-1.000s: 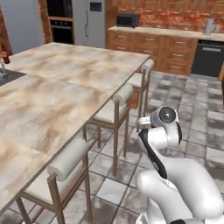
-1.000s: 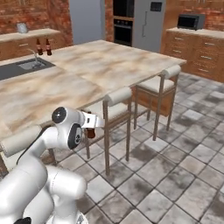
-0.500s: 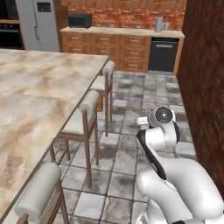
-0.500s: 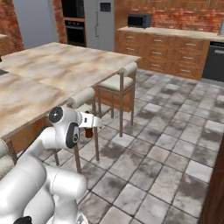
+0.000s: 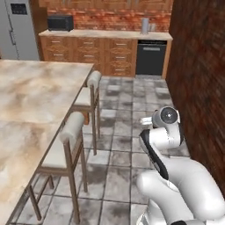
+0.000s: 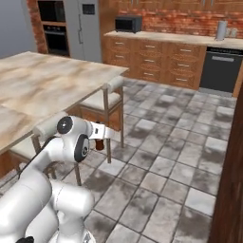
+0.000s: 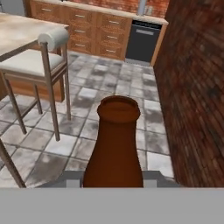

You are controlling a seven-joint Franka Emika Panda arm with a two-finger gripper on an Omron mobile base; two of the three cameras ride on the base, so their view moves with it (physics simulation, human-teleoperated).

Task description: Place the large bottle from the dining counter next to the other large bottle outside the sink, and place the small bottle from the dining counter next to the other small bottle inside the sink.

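A brown bottle (image 7: 114,144) stands upright between my fingers, its open mouth towards the hand camera; I cannot tell if it is the large or the small one. My gripper (image 7: 113,178) is shut on its body. In the right base view the gripper (image 6: 100,138) hangs over the tiled floor beside the stools, with the bottle (image 6: 99,144) showing as a brown stub under the hand. The dining counter (image 5: 35,101) lies to my left, its beige top (image 6: 42,80) bare. The sink and the other bottles are out of view.
Two grey-cushioned stools (image 5: 70,145) (image 5: 90,94) line the dining counter's edge. A dark brick wall (image 5: 197,79) stands close on the right. At the back are wooden drawer cabinets (image 5: 88,55), a dishwasher (image 5: 150,57), a microwave (image 5: 60,23) and a fridge (image 5: 17,30).
The whole picture has swung: the base has turned right, so the sink end of the counter has left view and the brick wall has come in. The bottle stays in my shut gripper.
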